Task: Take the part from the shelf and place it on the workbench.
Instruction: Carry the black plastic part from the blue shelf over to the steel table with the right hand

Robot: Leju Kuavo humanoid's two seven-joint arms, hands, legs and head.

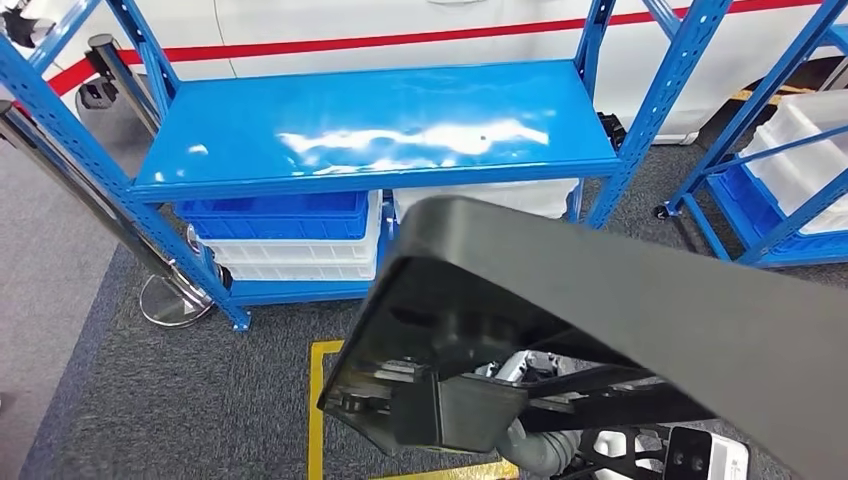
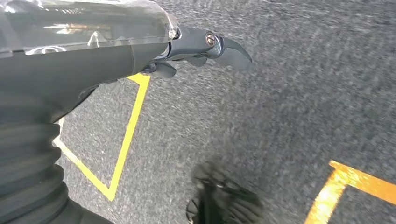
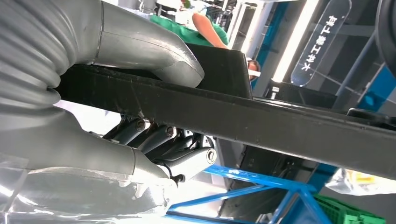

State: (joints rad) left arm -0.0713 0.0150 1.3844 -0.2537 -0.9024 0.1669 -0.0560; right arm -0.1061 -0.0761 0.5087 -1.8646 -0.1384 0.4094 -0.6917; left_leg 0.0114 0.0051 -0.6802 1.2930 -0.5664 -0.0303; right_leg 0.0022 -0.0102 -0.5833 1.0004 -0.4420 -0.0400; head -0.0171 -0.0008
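Black part [image 1: 620, 300] is held up close under the head cam, off the bare blue shelf [image 1: 380, 125], clamped by its rim betw. thumb and fingers of right hand [image 3: 140, 116], prob. for carrying to the workbench; left hand [image 2: 201, 49] hangs loose-fingered w/ nothing held.

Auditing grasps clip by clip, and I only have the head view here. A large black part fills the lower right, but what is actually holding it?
Observer: The right robot hand grips the black part by its edge, thumb on one face, fingers on the other.
Operator: Is the left one helping?
Observer: No. The left robot hand holds nothing.
Operator: Where is it, then?
Observer: Above grey carpet marked with yellow tape lines.
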